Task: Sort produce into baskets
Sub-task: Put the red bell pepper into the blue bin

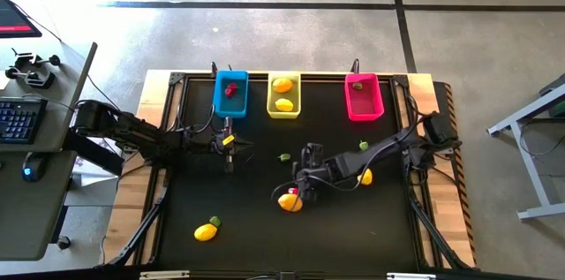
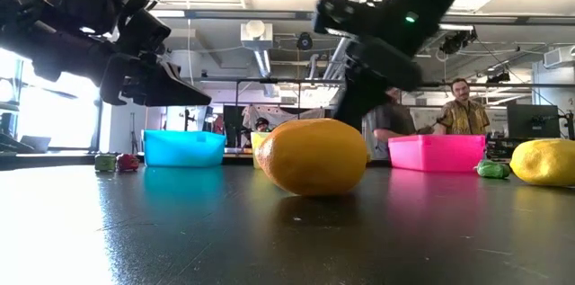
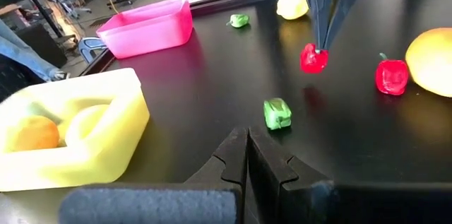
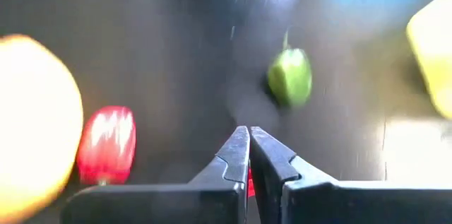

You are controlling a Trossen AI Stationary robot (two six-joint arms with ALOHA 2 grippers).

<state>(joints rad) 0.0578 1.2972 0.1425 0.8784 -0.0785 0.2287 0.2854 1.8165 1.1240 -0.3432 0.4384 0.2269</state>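
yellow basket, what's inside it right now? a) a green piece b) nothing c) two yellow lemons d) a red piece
c: the high view shows the yellow basket holding two yellow lemons, while the red piece sits in the blue basket.

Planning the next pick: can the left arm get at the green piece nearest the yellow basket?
Probably yes. The green piece lies on bare table straight ahead of the left gripper, nothing between them; its shut fingers must open first.
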